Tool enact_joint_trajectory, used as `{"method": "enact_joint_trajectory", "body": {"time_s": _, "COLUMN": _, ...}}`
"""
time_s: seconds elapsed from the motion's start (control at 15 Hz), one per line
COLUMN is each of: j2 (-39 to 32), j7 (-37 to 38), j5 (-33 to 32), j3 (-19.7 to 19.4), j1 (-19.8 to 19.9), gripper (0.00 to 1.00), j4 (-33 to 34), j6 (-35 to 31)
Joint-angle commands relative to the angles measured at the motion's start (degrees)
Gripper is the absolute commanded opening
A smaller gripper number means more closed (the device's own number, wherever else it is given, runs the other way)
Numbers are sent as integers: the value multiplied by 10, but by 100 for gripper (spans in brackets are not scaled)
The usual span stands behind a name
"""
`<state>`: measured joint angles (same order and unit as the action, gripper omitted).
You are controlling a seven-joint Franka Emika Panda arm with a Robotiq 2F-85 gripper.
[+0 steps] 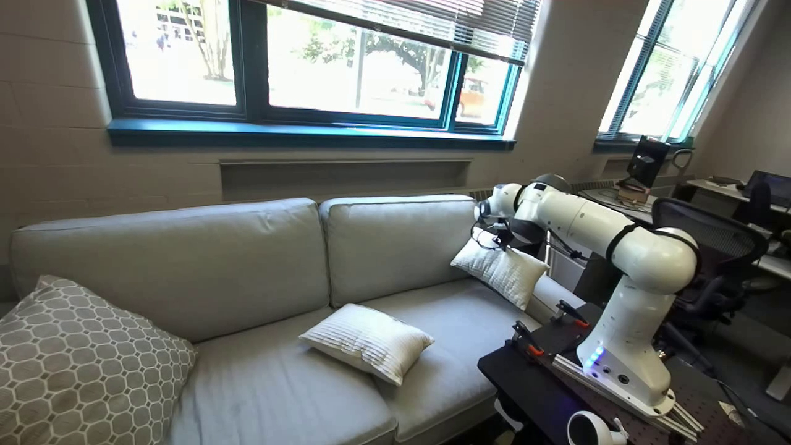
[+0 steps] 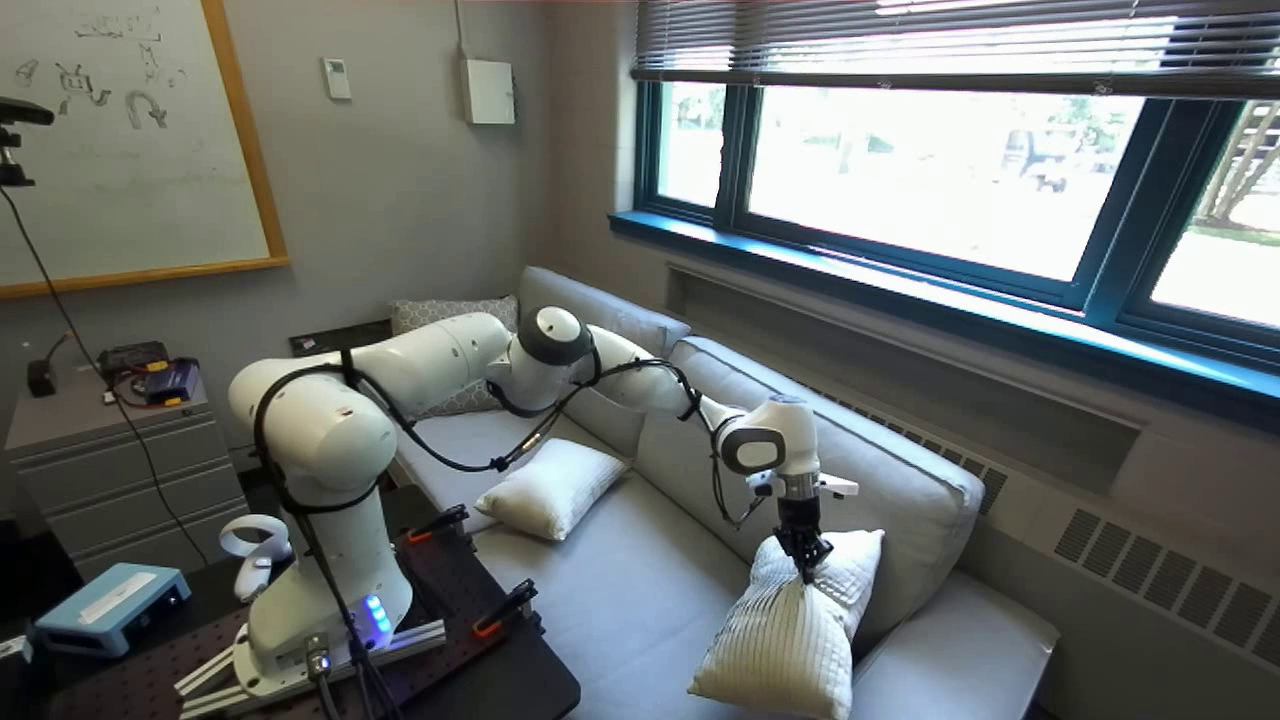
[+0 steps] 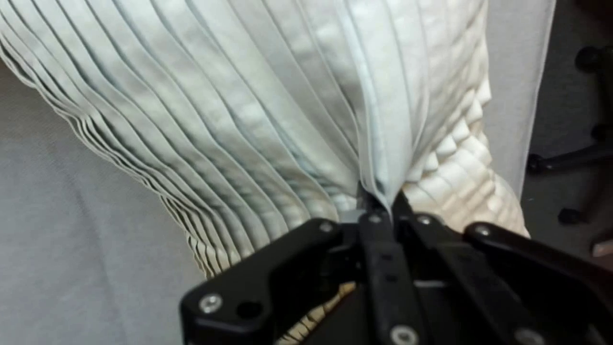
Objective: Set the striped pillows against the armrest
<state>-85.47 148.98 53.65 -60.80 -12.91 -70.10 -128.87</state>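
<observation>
striped pillow, pinched by a fold in the gripper, should probably be eased down and leaned squarely against the armrest before letting go.

Lattice cushion, left, and armrest, right: each cut off by the edge in an exterior view. Gripper: fingertips partly hidden by striped pillow. Whiteboard lettering: too small to be read.

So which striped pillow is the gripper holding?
The striped pillow nearer the armrest: the gripper pinches its fabric. The other striped pillow lies across the seat cushions, apart from the gripper.
</observation>
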Motion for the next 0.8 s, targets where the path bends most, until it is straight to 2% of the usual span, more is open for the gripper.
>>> {"method": "enact_joint_trajectory", "body": {"time_s": 0.0, "j2": 0, "j7": 0, "j5": -39, "j3": -33, "j1": -6, "gripper": 1, "j4": -7, "j6": 21}}
{"method": "enact_joint_trajectory", "body": {"time_s": 0.73, "j2": -3, "j7": 0, "j5": -78, "j3": -2, "j1": -4, "gripper": 1, "j4": -87, "j6": 12}}
